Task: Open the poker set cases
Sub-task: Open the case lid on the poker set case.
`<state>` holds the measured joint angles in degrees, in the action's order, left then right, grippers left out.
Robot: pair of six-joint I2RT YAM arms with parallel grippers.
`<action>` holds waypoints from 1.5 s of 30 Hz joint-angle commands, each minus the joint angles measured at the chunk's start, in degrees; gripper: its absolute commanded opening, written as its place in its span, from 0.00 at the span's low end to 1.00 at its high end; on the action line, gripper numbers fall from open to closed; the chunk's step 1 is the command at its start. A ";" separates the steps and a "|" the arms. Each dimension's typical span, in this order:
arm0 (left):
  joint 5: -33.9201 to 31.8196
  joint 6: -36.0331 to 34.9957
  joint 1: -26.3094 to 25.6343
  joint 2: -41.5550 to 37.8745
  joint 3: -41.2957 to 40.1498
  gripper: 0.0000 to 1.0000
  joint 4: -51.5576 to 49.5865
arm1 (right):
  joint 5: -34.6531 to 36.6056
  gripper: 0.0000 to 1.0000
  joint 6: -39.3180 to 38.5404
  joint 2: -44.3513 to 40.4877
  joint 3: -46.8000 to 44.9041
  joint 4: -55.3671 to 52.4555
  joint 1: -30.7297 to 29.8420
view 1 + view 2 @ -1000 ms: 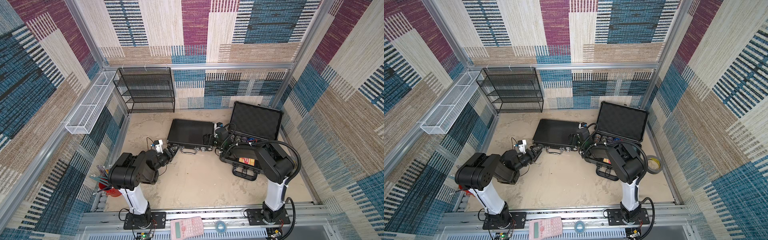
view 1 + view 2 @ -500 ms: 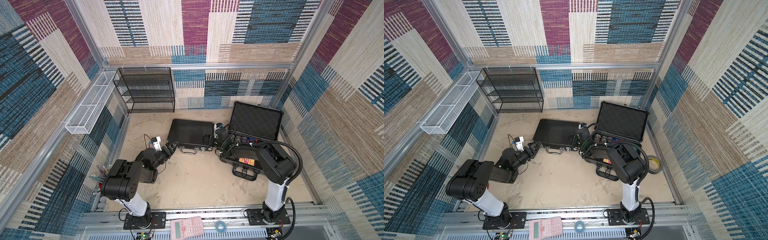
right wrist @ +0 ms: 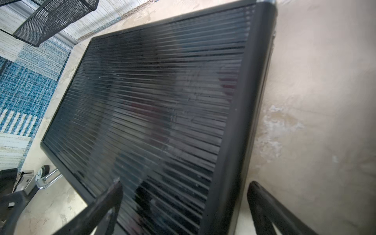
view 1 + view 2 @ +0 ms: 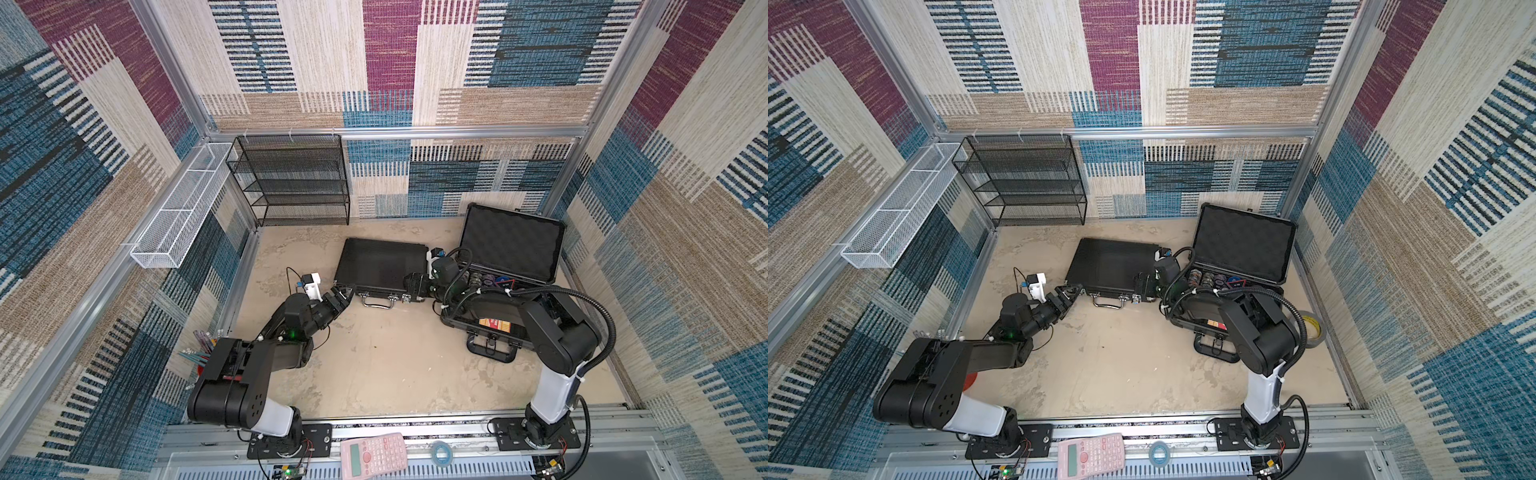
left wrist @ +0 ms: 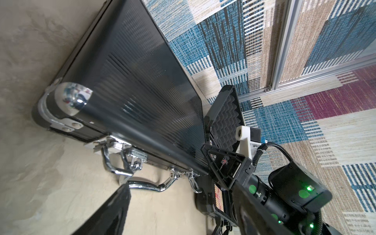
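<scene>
Near edge: calculator [image 4: 372,453] and tape ring [image 4: 440,452] on the rail between my bases.

Left pincer [image 4: 343,296]: low over the surface [image 4: 386,365], just beside the black case's front-left corner. Jaws apart in both top views, nothing between them. The left wrist view shows both fingers, one near the chrome handle [image 5: 142,186].

Black case [image 4: 380,266]: mid-surface, lying flat, lid down, handle side toward me. Can't tell whether the latches [image 5: 114,144] are released.

Right pincer [image 3: 185,183]: at that case's right end, jaws wide. They straddle the end edge, one finger [image 3: 105,201] over the ribbed lid, the other past the edge over the surface. Gripping nothing; can't tell whether it touches.

Open case [image 4: 492,325]: just right of the black case, base partly under my right arm, handle toward me. Lid [image 4: 513,245] stands up with the foam facing me, and chips [image 4: 482,279] show in the base.

Far: mesh rack [image 4: 291,183] against the back wall, wire basket [image 4: 183,208] on the left wall.
</scene>
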<state>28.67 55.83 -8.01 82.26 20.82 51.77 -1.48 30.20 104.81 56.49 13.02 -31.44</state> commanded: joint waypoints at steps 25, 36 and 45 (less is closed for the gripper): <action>-14.73 -30.31 0.32 2.08 25.12 0.99 -44.55 | -4.53 0.99 0.90 -0.39 0.67 3.29 2.27; -6.49 -31.81 1.37 16.54 33.86 0.93 -42.74 | -8.97 1.00 2.23 4.99 4.21 5.30 3.84; 0.86 -28.60 1.44 21.78 33.43 0.83 -38.09 | -13.50 0.98 1.07 7.64 6.29 6.22 4.20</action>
<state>21.39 25.63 -6.28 103.57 54.85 11.60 -10.50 31.55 112.18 62.24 16.25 -26.98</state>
